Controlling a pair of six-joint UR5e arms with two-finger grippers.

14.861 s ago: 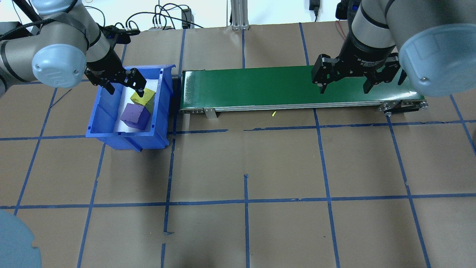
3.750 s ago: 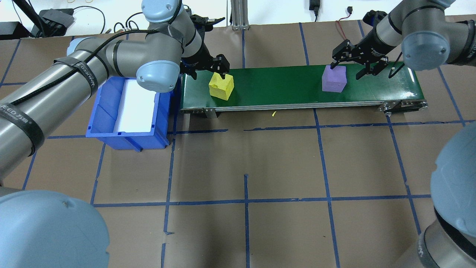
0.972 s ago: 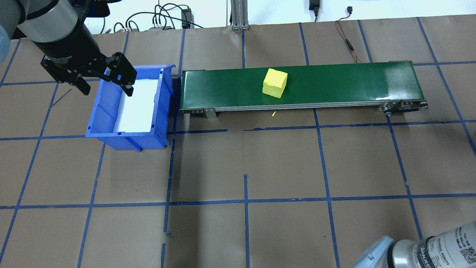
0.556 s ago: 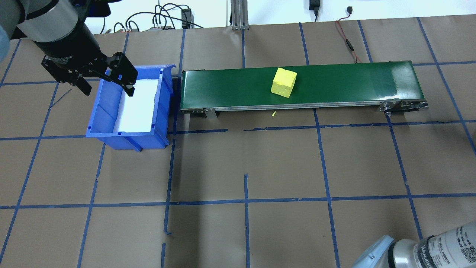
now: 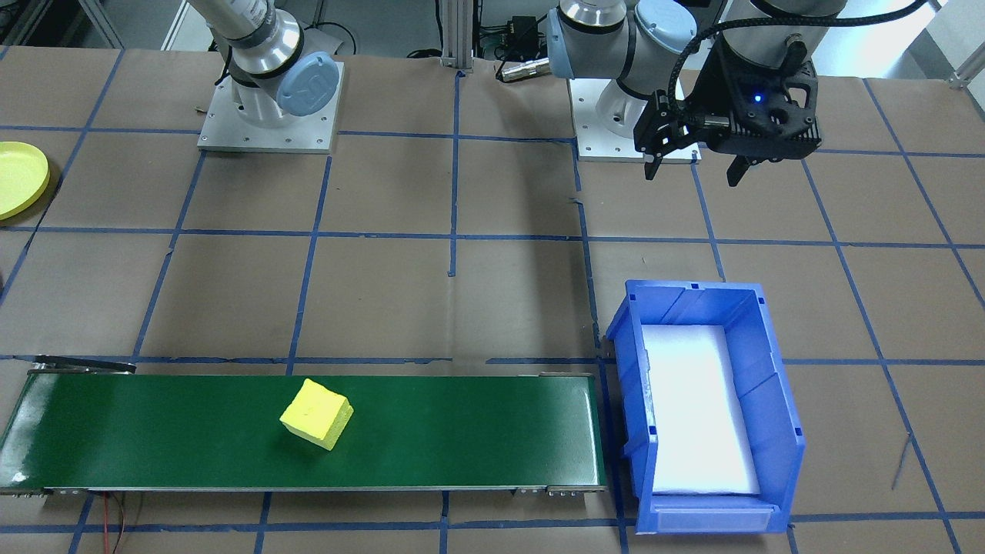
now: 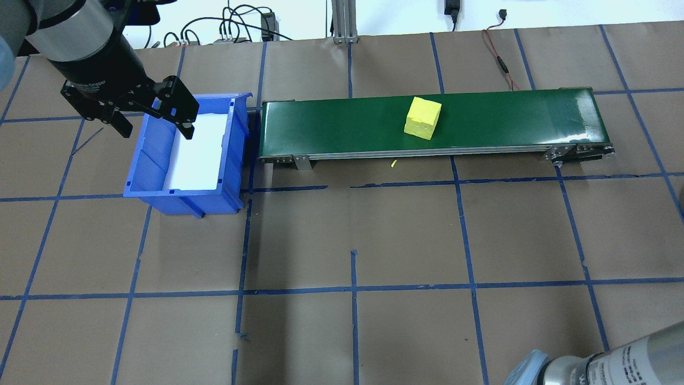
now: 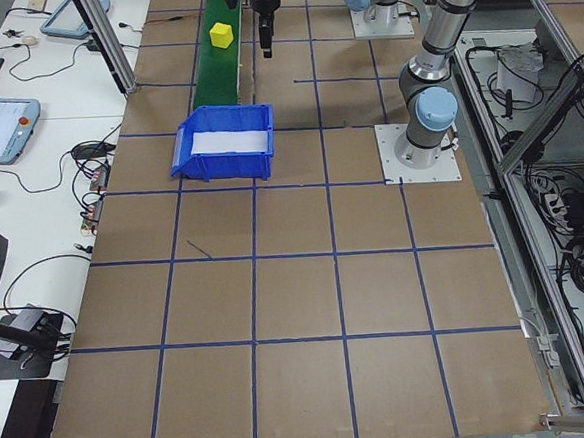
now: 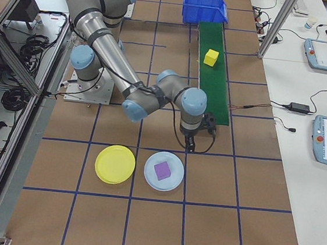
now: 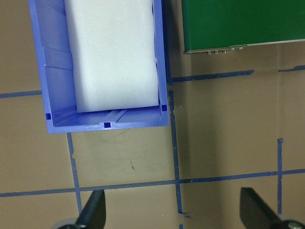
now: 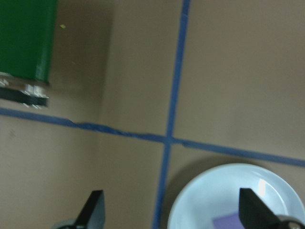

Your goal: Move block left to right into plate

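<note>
Two grippers, both spread and empty: left (image 6: pixel 151 114) above bin (image 6: pixel 140 166), right (image 10: pixel 169 217) beside belt's (image 6: pixel 347 123) end. Yellow block (image 6: pixel 423 117) mid-belt; yellow plate (image 8: pixel 115 164) near table's right end.

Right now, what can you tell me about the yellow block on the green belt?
The yellow block is a small cube, matte and a bit rough, like foam. It sits alone on the green conveyor belt, around the middle of its length, turned slightly askew to the belt's edges. Only the belt under it touches it. No gripper is near it, and it is not yet on a plate.
</note>
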